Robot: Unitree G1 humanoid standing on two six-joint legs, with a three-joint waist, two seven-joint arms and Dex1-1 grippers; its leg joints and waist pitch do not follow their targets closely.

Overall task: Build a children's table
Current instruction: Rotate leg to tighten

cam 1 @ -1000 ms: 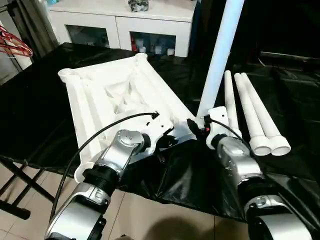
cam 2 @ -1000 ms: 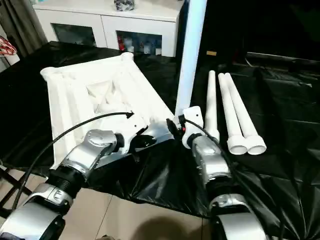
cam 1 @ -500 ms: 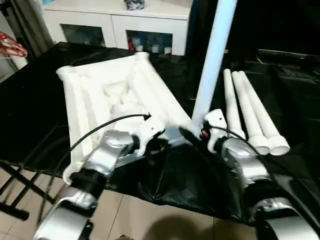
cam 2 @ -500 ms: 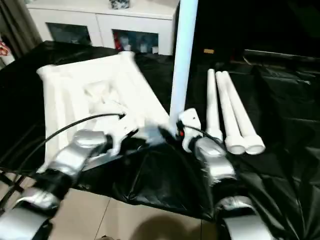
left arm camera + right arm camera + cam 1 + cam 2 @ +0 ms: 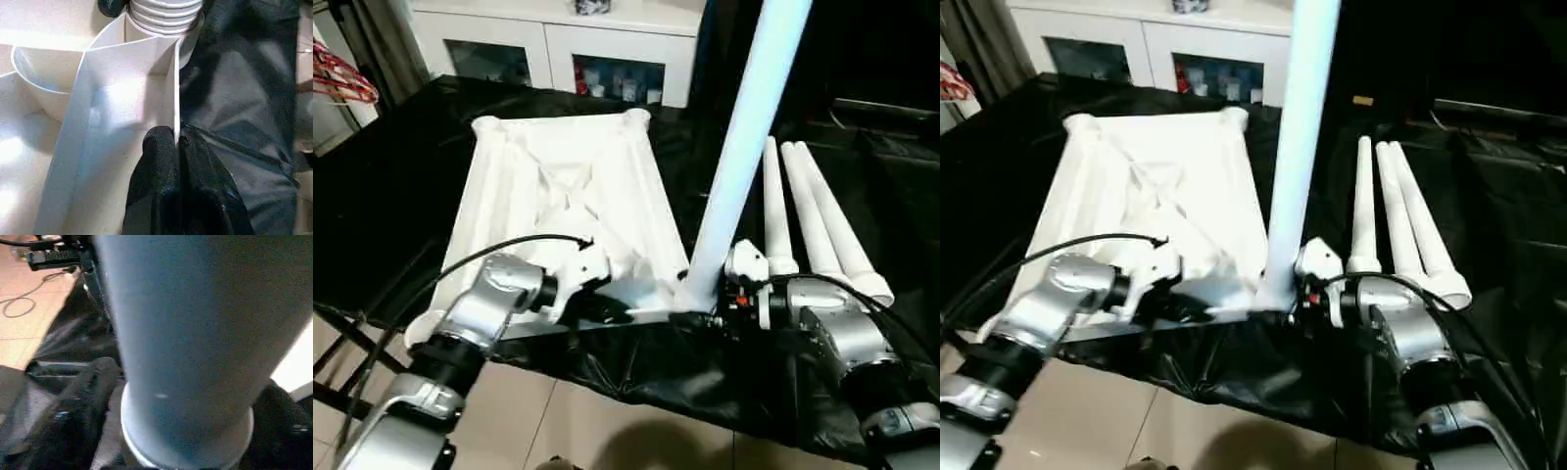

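The children's table top [image 5: 558,186] lies upside down on the black-covered bench, ribs and corner sockets facing up. One white leg [image 5: 744,147] stands upright in the near right corner socket, its threaded end [image 5: 166,14] seated there. My right gripper [image 5: 697,305] reaches in from the right and is shut on that leg's base, a black finger [image 5: 83,396] on each side. My left gripper [image 5: 168,142] is shut on a thin rib at the top's near edge, just left of that socket. Three more legs [image 5: 813,215] lie side by side to the right.
A white glass-door cabinet [image 5: 568,49] stands behind the bench. Red hangers [image 5: 342,83] show at the far left. The bench's near edge [image 5: 607,372] drops to a tiled floor, with dark stand legs [image 5: 342,343] at the lower left.
The top has turned, so it looks squarer on. My right forearm has swung round to the right of the upright leg. The left gripper keeps its hold on the near edge.
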